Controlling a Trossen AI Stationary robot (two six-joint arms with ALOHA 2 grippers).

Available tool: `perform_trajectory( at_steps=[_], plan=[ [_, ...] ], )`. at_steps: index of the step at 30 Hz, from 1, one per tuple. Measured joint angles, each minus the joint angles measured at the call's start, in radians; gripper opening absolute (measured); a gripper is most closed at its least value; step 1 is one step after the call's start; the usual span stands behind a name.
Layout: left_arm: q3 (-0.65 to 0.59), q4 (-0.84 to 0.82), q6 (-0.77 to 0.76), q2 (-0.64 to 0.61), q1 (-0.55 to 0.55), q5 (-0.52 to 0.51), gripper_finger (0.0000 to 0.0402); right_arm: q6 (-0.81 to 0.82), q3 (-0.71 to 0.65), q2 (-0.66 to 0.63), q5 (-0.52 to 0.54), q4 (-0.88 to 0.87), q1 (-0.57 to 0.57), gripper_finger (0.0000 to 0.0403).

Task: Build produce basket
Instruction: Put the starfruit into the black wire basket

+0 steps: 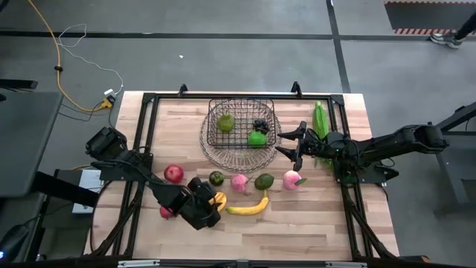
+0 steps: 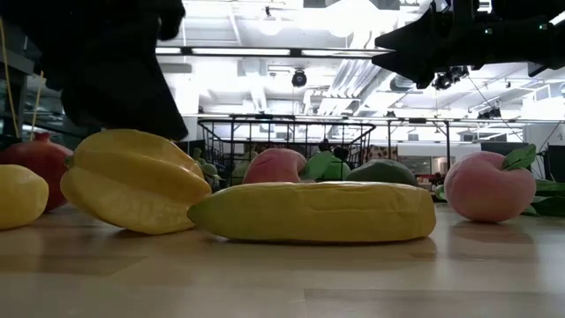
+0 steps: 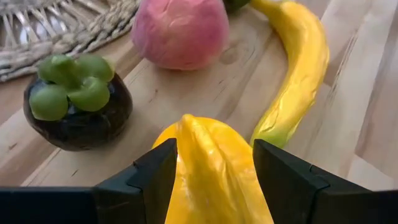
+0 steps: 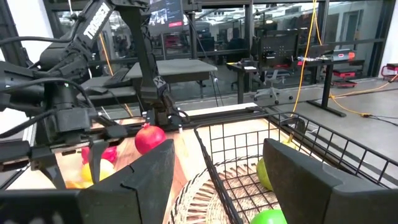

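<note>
The yellow starfruit [image 1: 219,201] lies on the table near the front, with my left gripper [image 1: 210,206] part open above it. Next to it lie the banana [image 1: 249,208], a dark green-capped fruit [image 3: 78,109], two pink peaches [image 1: 239,182] [image 1: 291,179] and an avocado [image 1: 264,181]. The wire basket [image 1: 239,112] stands farther back and holds a green pear [image 1: 225,121], dark grapes [image 1: 260,125] and a green apple [image 1: 257,138]. My right gripper [image 1: 292,145] hovers open at the basket's right rim [image 4: 298,143], touching nothing. My left gripper hovers over the starfruit [image 3: 211,168] with its two fingers [image 3: 155,180] apart, not yet gripping it. The fruit is still below the fingers. In the low view the starfruit [image 2: 132,181] sits tilted with its underside on the table.
A red pomegranate [image 1: 173,173] and a small red fruit [image 1: 165,212] lie left of my left gripper, and a lemon [image 2: 18,196] shows beside the starfruit. The long green husk [image 1: 320,119] lies right of the basket, under my right arm. Bare wood stretches along the near edge.
</note>
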Motion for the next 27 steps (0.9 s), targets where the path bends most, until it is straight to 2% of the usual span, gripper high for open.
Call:
perform_trajectory(
  at_steps=[10, 15, 21, 27],
  plan=[
    [0.001, -0.001, -0.024, 0.001, 0.005, 0.045, 0.0199, 0.000, 0.000, 0.000, 0.000, 0.000, 0.000, 0.0236],
    [0.001, -0.002, -0.026, 0.024, 0.003, 0.068, 0.0183, 0.000, 0.000, 0.000, 0.000, 0.000, 0.000, 0.0236],
    [0.003, -0.001, -0.022, 0.043, 0.003, 0.056, 0.0141, 0.000, 0.000, 0.000, 0.000, 0.000, 0.000, 0.0236],
    [0.006, -0.006, 0.042, 0.036, 0.001, 0.049, 0.0075, 0.002, 0.000, 0.000, 0.000, -0.001, 0.000, 0.0236]
  ],
)
